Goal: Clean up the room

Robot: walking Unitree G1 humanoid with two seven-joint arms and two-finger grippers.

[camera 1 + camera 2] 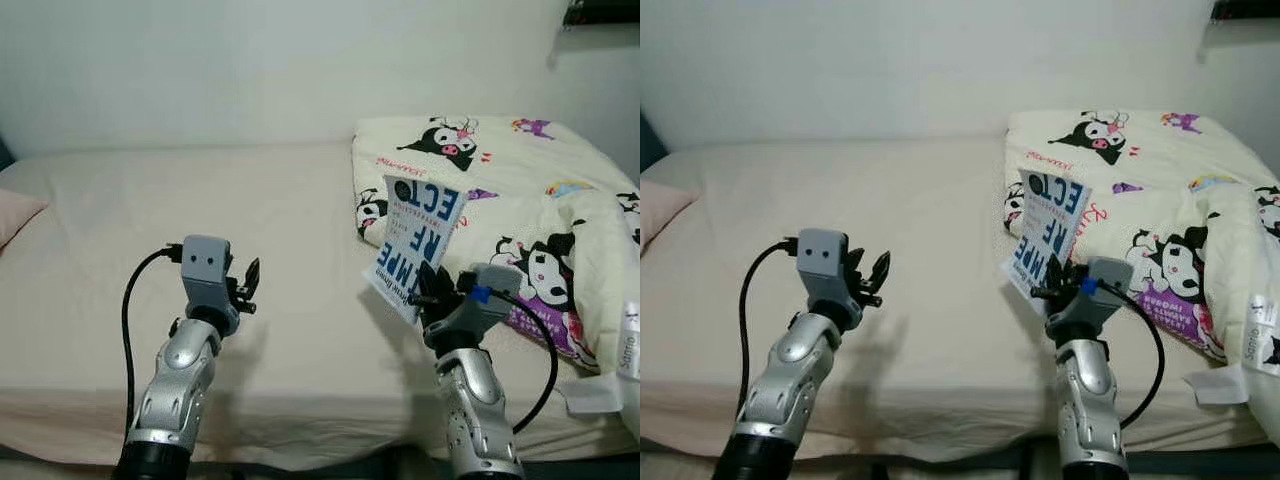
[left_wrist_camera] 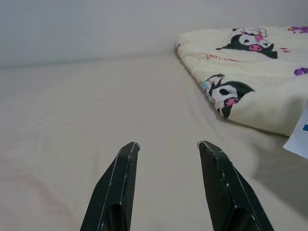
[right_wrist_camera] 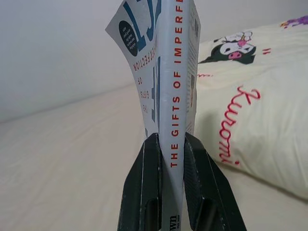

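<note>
A pink pillow (image 1: 18,215) is seen at the bed's (image 1: 120,200) far left edge. The left gripper (image 1: 250,283) is held above the bare sheet, fingers parted, nothing held. The book (image 1: 415,243) is clamped by its spine between the closed fingers of the right gripper (image 3: 171,159) and held upright, clear of the mattress, just beside the folded cartoon-print blanket (image 1: 520,190) on the right.

Step in hand is judged to be carrying the book off the bed to where it belongs. The grip sits on the lower spine only, so the covers are splayed and sag is likely; the wrist should be kept level, motion kept slow, and swings toward the blanket avoided. Left-gripper support could be added if slip is noticed.
</note>
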